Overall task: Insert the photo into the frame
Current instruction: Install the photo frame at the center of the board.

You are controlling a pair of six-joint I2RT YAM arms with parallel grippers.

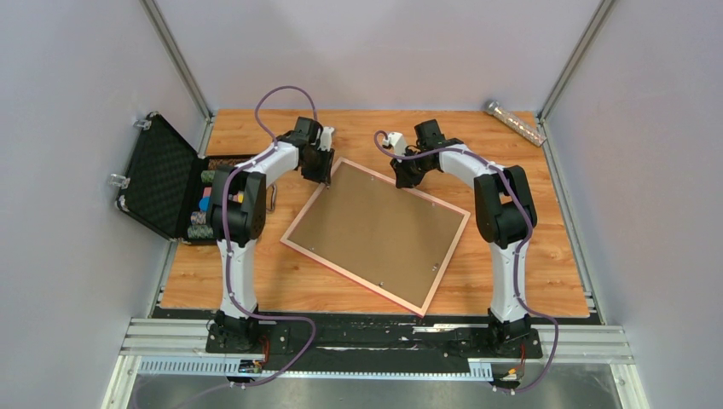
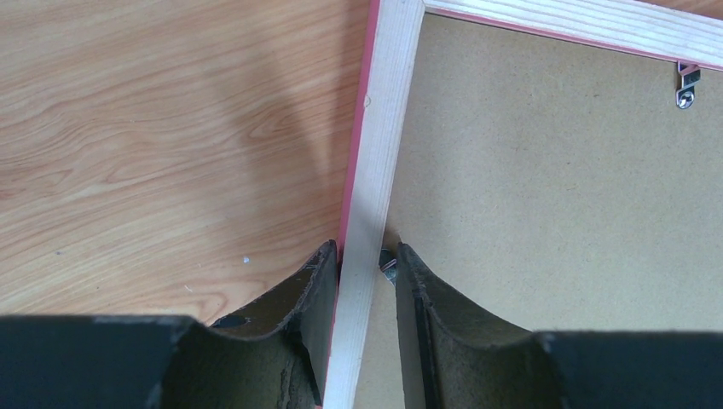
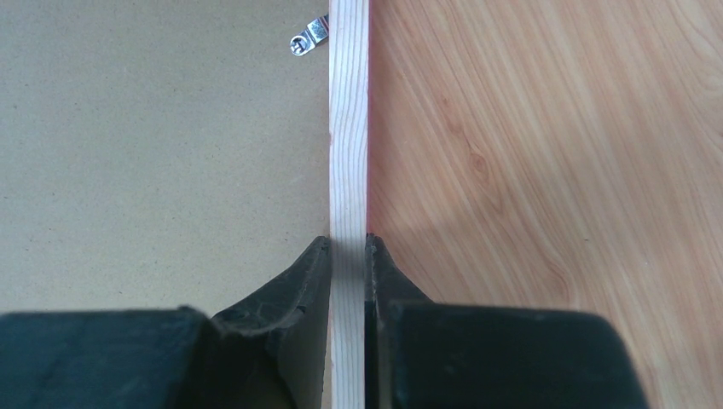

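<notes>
The frame point(image 2: 375, 170) lies flat on the table point(image 2: 153, 153).

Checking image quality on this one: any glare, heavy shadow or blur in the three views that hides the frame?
Top external: even soft light, no glare, the frame sharp. Left wrist: faint shadow on the table beside the rail; the left gripper dark and slightly soft at the bottom edge. Right wrist: soft curved shadow on the wood; the right gripper dark, grain crisp.

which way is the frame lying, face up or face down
Face down: the frame has its pale wood back, brown backing board and a metal clip facing up; pink only at the edge.
</notes>
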